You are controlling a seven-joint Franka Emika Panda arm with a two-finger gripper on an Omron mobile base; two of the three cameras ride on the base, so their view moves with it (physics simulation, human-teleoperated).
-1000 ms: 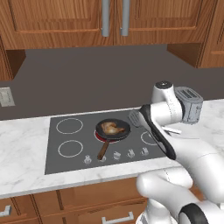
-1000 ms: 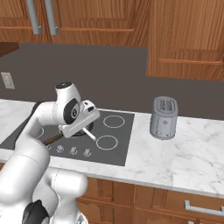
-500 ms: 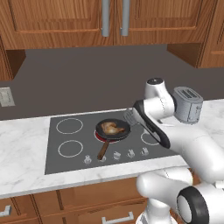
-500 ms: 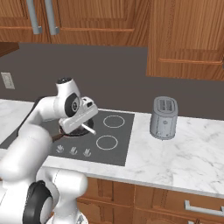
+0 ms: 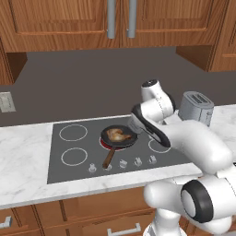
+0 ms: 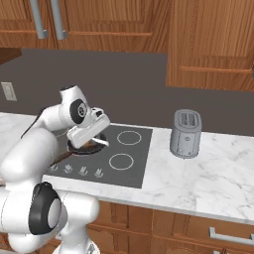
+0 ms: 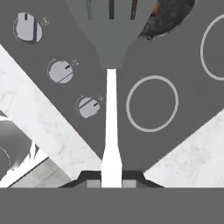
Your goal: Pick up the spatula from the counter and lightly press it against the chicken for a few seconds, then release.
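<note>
Both jaws of the gripper (image 7: pixel 111 179), bottom centre of the hand view, clamp the spatula (image 7: pixel 111 127) by its white handle. Its grey slotted blade reaches the top edge, overlapping the pan (image 7: pixel 168 17). Chicken (image 5: pixel 117 134) lies in the pan, centre of the left base view.

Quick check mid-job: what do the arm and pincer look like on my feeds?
The arm is glossy white, with rounded tubular links and dark grey circular joint caps. The pincer has two small dark fingertips on a white, boxy body. No cables are visible.
</note>
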